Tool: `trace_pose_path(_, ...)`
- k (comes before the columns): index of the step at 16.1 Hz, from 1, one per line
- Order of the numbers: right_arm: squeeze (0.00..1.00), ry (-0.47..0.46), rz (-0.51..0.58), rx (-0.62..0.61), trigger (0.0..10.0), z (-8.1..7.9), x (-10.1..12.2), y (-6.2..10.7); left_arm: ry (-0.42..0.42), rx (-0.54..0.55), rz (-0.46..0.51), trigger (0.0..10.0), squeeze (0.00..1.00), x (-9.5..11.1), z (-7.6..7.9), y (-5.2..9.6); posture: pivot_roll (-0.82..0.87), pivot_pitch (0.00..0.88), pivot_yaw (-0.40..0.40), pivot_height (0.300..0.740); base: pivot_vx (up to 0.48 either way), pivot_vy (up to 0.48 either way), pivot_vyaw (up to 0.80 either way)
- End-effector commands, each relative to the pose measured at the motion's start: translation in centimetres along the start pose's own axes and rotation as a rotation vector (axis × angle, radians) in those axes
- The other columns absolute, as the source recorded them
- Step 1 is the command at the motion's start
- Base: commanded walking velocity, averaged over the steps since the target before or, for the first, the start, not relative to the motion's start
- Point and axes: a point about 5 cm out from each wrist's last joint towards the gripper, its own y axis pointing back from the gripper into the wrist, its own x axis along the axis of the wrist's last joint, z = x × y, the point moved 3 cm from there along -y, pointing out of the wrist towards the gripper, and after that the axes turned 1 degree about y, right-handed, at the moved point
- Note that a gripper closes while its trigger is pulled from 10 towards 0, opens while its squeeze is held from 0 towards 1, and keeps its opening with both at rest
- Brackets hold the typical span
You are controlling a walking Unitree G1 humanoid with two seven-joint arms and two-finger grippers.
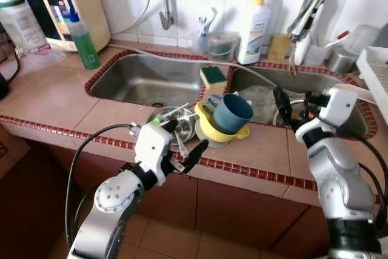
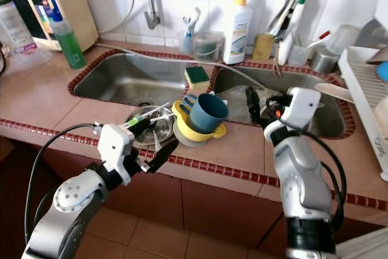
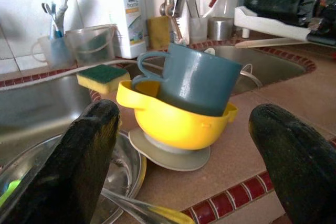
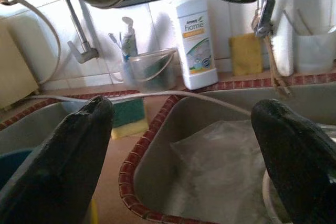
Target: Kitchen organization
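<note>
At the centre of the frame a blue cup (image 1: 233, 113) lies tilted inside a yellow bowl (image 1: 213, 129), which sits on a pale saucer (image 3: 169, 155) on the counter (image 1: 54, 98) between the two sinks, just beside a steel bowl (image 1: 182, 127) holding cutlery. The left gripper (image 1: 188, 150) hovers at the counter's front edge in the lower middle, jaws apart and facing the stack without touching it. The right gripper (image 1: 280, 105), right of centre, hangs with fingers spread over the right sink (image 1: 327, 86), with a sponge (image 1: 213, 76) on the divider behind.
</note>
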Motion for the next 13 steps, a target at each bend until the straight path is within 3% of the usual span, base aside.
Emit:
trace_pose_path(1,0.0,-0.031,-0.034,0.042,10.0,-0.3,0.2,-0.8,0.002,0.015,0.007,10.0,0.0,0.6,-0.1,-0.1,-0.14,0.037,0.026,0.74,0.0,0.0,0.0)
trace_pose_path(6,0.0,-0.109,-0.146,0.204,10.0,-1.9,0.4,-1.8,0.009,0.039,0.02,10.0,0.0,1.3,0.0,-0.3,-0.13,0.025,0.003,0.74,0.0,0.0,0.0)
trace_pose_path(13,0.0,-0.244,-0.296,0.293,10.0,-3.4,-1.6,0.1,0.029,0.066,0.035,10.0,0.0,1.6,0.0,-0.4,-0.13,0.018,-0.014,0.74,0.0,0.0,0.0)
